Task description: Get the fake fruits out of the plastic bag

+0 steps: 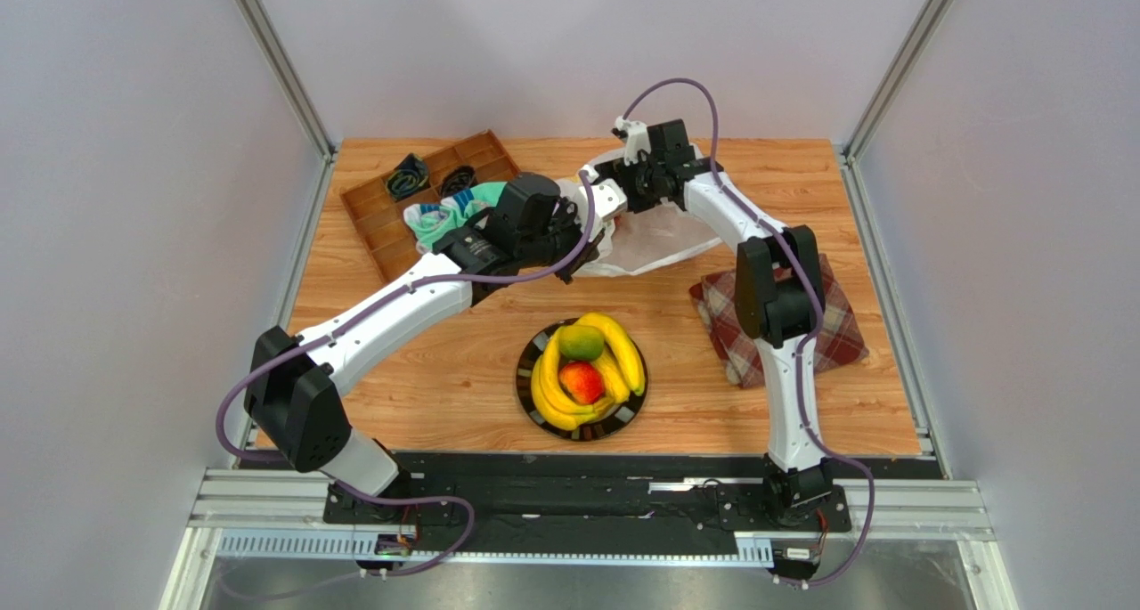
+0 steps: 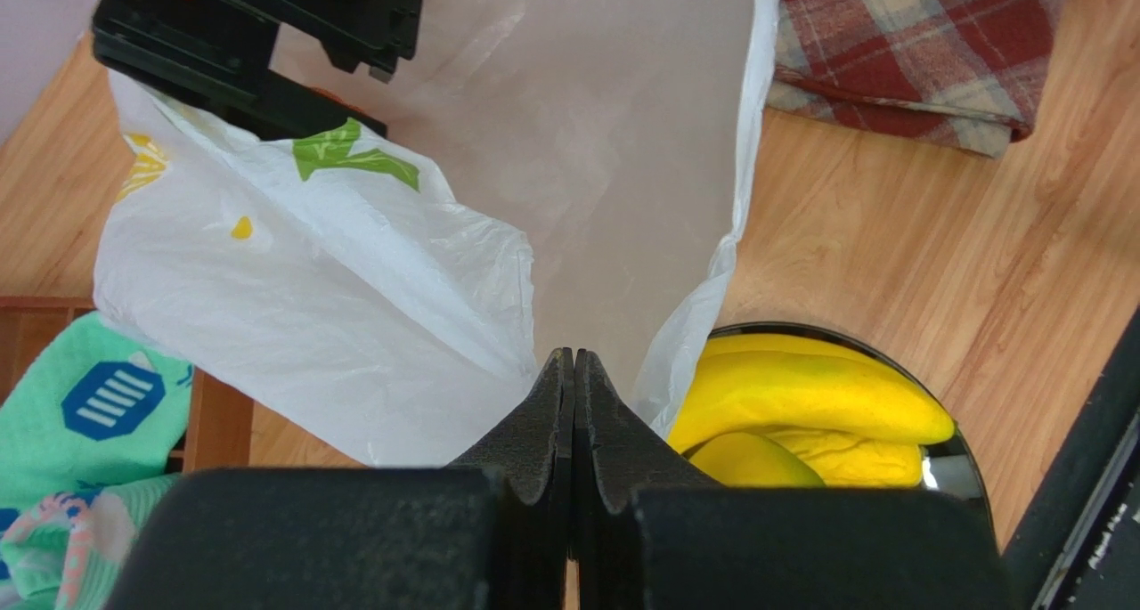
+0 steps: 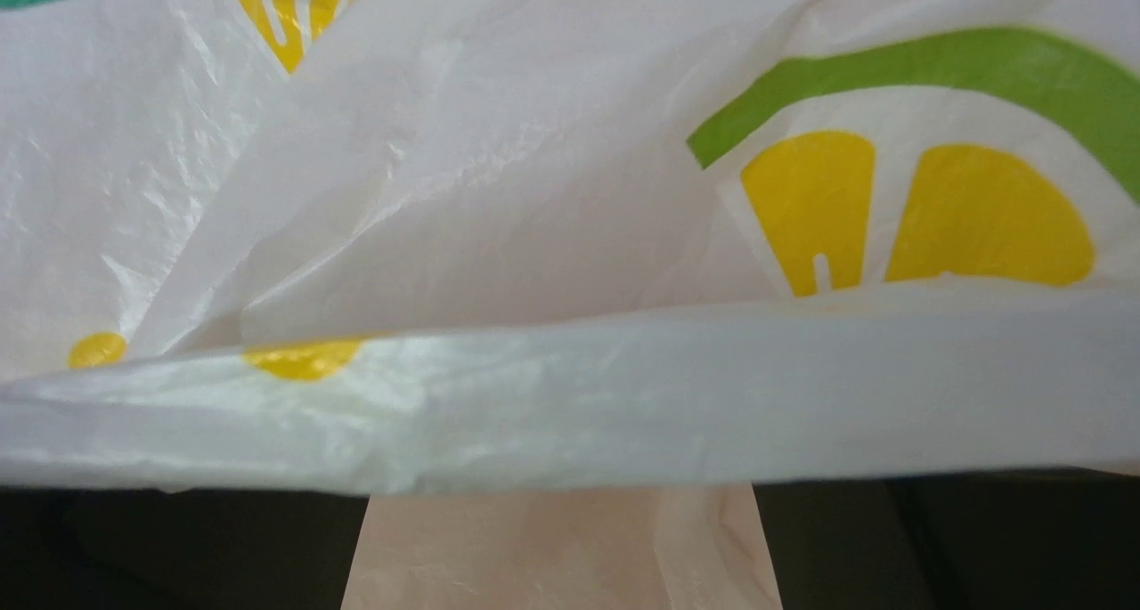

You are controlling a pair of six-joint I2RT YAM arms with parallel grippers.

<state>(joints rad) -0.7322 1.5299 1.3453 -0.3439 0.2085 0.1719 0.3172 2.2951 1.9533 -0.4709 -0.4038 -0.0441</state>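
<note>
The white plastic bag [image 1: 656, 240] with yellow-green prints lies at the back centre of the table, between my two grippers. My left gripper [image 1: 585, 252] is shut, and the bag's edges [image 2: 335, 303] converge at its tips [image 2: 573, 359]. My right gripper [image 1: 602, 196] is at the bag's far side, also seen in the left wrist view [image 2: 254, 22]. Its fingers stand wide apart [image 3: 559, 497], their tips hidden behind a fold of the bag [image 3: 535, 236]. Yellow bananas [image 1: 616, 356], a green fruit [image 1: 580, 342] and a red fruit [image 1: 581, 382] lie on a black plate [image 1: 525, 370]. The bananas [image 2: 803, 396] show beside my left fingers. A bit of an orange-red fruit shows in the bag by my right gripper.
A red plaid cloth [image 1: 830, 319] lies at the right under the right arm, also in the left wrist view [image 2: 923, 49]. A wooden tray [image 1: 382, 216] with dark items stands at the back left, with a teal patterned cloth [image 1: 448, 216] over its edge. Metal frame posts line both sides.
</note>
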